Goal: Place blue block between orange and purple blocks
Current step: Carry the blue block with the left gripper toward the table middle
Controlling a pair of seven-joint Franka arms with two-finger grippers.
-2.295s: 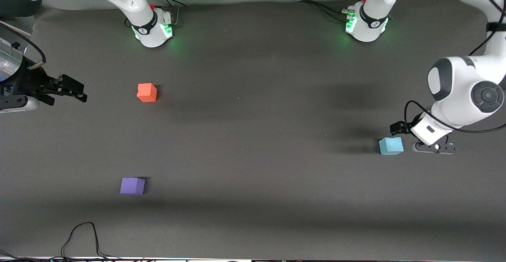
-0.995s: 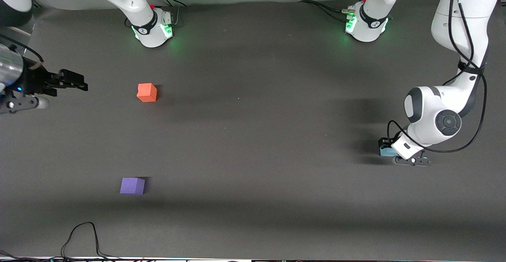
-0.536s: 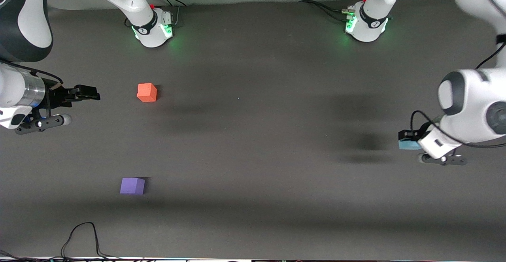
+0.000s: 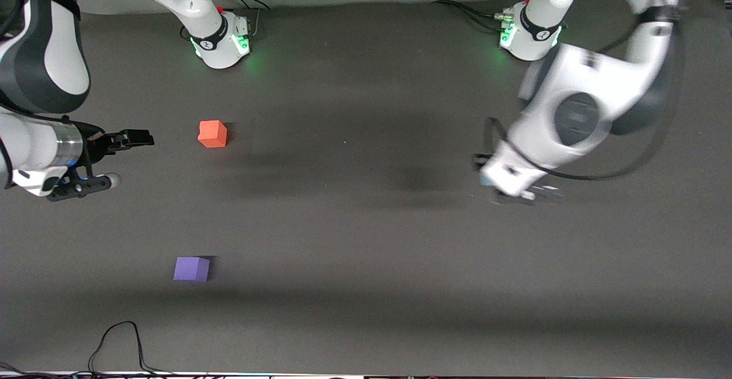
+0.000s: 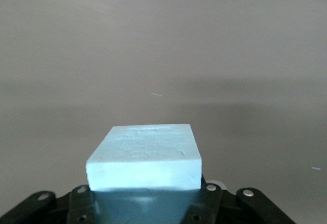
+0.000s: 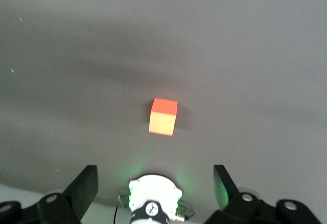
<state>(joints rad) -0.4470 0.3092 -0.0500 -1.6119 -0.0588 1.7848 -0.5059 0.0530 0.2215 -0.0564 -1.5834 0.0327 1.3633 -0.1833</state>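
The blue block [image 5: 145, 157] sits clamped in my left gripper [image 5: 145, 196], which is shut on it. In the front view only a sliver of the blue block [image 4: 485, 181] shows under the blurred left gripper [image 4: 489, 176], up in the air over the table's middle part toward the left arm's end. The orange block [image 4: 213, 134] rests toward the right arm's end, and the purple block [image 4: 191, 268] lies nearer the front camera. My right gripper [image 4: 137, 138] hovers open and holds nothing, beside the orange block [image 6: 163, 116], its fingers [image 6: 82, 188] spread wide.
The two arm bases [image 4: 220, 42] [image 4: 529, 33] stand along the table's back edge. A black cable [image 4: 117, 339] loops onto the dark table mat [image 4: 354, 242] at the front edge, near the right arm's end.
The left gripper closed on the blue block, lifted it off the table and carried it toward the table's middle. The right gripper drifted a little closer to the orange block.
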